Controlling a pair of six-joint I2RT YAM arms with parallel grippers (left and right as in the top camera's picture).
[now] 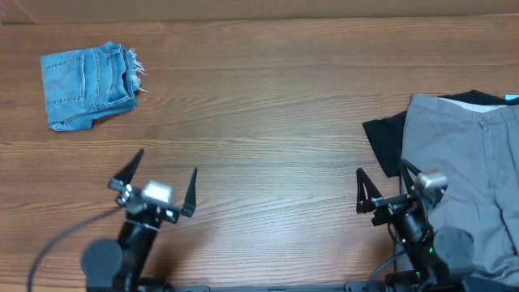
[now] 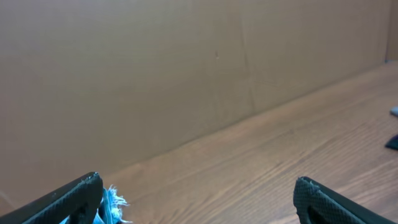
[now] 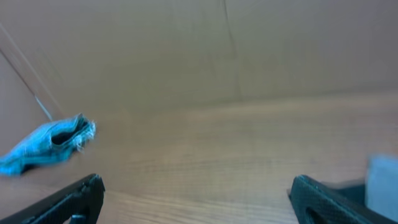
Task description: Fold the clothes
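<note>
Left pincer (image 1: 166, 165) and right pincer (image 1: 381, 169) both gape, holding nothing. The shorts (image 1: 462, 178) lie just right of the right pincer, over a black shirt (image 1: 381, 139). Denim (image 1: 85, 77) lies well beyond the left pincer.

No legible text, label, brand, number or sign was found in any of the three views.
</note>
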